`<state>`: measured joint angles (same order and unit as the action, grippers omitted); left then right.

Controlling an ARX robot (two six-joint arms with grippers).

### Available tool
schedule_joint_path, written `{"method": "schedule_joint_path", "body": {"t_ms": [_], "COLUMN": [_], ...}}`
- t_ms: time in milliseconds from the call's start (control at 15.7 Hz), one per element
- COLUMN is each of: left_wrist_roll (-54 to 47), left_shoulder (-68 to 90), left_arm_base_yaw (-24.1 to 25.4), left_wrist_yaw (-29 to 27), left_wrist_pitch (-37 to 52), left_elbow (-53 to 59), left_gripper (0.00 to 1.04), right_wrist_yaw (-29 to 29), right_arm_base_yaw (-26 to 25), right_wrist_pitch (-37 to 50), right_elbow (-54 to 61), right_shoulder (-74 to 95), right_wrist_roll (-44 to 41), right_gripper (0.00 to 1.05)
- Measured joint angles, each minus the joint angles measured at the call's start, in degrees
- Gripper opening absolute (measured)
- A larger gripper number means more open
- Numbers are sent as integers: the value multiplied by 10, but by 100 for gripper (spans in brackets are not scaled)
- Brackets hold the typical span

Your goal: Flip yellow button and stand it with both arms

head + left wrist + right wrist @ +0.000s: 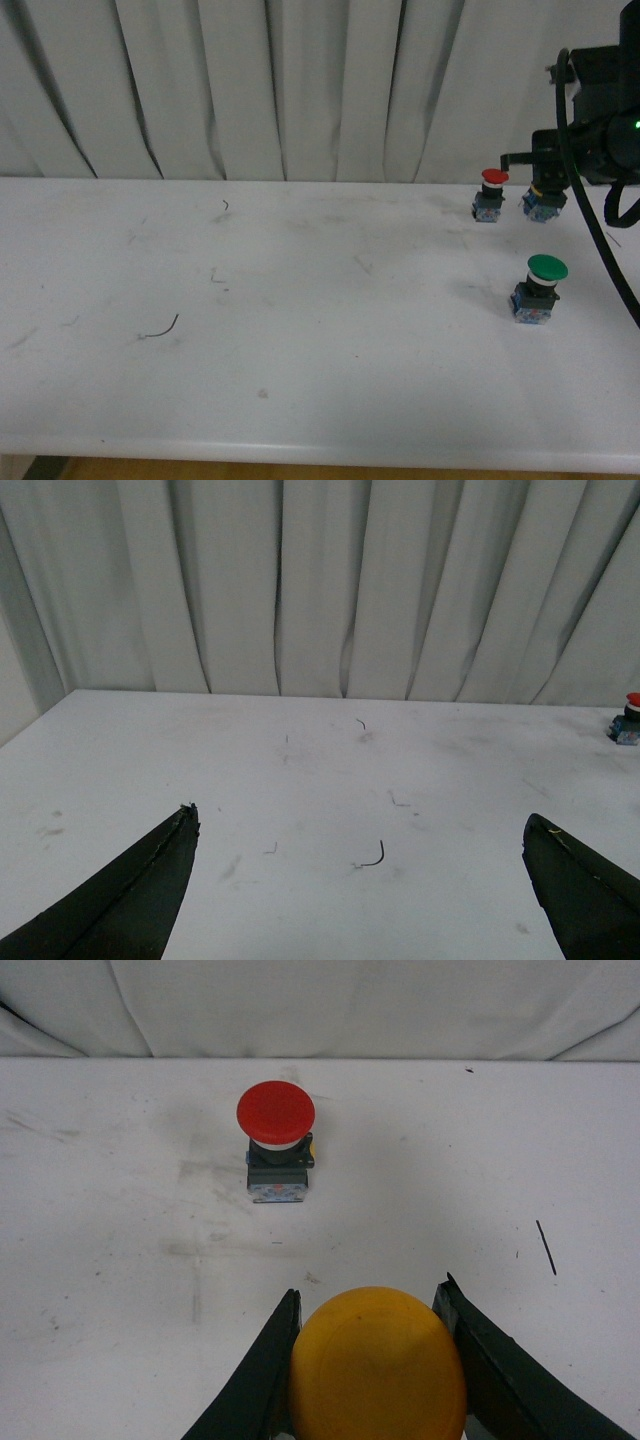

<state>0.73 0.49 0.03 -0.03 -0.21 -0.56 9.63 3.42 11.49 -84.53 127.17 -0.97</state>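
Between the pointed black fingers of the right gripper (370,1295), smooth domed yellow button (378,1365), clasped at its cap, far right above the scuffed white table (300,300), just beside the red button (276,1140), green button (540,288) nearer, left gripper (360,815) spread wide, pleated curtain (250,90) behind.

Front view looks from the robot's body across the table (300,380) to a curtain (300,90). Left wrist view faces likewise, lower. Right wrist view sits close over the yellow button (378,1365). All share the red button (493,192).
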Motion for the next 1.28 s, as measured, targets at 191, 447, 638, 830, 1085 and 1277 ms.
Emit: {"method": "schedule_joint_path", "body": {"t_ms": [191, 447, 638, 830, 1085, 1277], "left_wrist_roll": [0, 0, 0, 0, 0, 0], "left_shoulder": [0, 0, 0, 0, 0, 0], "left_arm_base_yaw": [0, 0, 0, 0, 0, 0], "left_wrist_yaw": [0, 0, 0, 0, 0, 0], "left_wrist_pitch": [0, 0, 0, 0, 0, 0], "left_elbow": [0, 0, 0, 0, 0, 0], "left_gripper": [98, 98, 98, 98, 98, 98], "right_wrist_yaw": [2, 11, 22, 23, 23, 27], "right_arm_base_yaw": [3, 8, 9, 15, 19, 22], "right_wrist_pitch": [-23, -59, -67, -67, -64, -61], "right_elbow": [-32, -121, -144, -144, -145, -145], "right_shoulder": [44, 103, 127, 141, 142, 143], "right_wrist_roll": [8, 11, 6, 4, 0, -5], "right_gripper": [36, 36, 36, 36, 36, 36]}}
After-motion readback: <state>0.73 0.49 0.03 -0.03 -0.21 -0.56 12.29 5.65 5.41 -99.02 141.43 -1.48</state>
